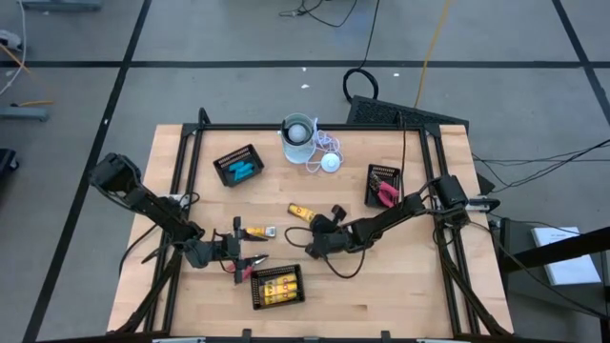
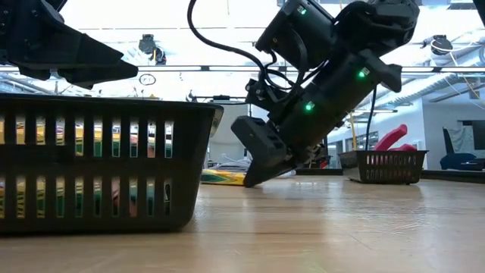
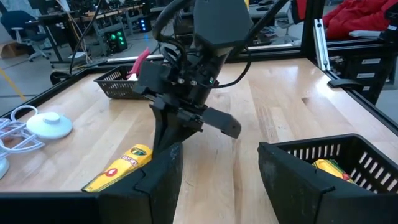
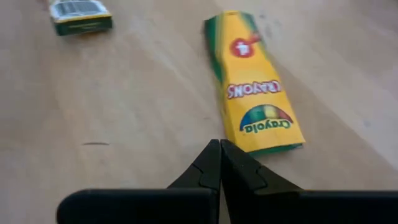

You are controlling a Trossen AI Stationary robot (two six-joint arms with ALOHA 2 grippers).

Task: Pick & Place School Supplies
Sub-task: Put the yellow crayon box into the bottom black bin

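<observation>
near tray [image 2: 91,171]: black mesh, holds crayon boxes [image 1: 282,287]
right fingers [image 4: 219,163]: pressed together, empty, beside crayon box [image 4: 256,87]
left fingers [image 3: 158,180]: wide, empty, near tray

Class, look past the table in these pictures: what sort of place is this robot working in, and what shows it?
Probably a robotics lab or workshop: a framed wooden table on a taped grey floor, loose cables trailing around it, and more benches with office chairs behind.
</observation>
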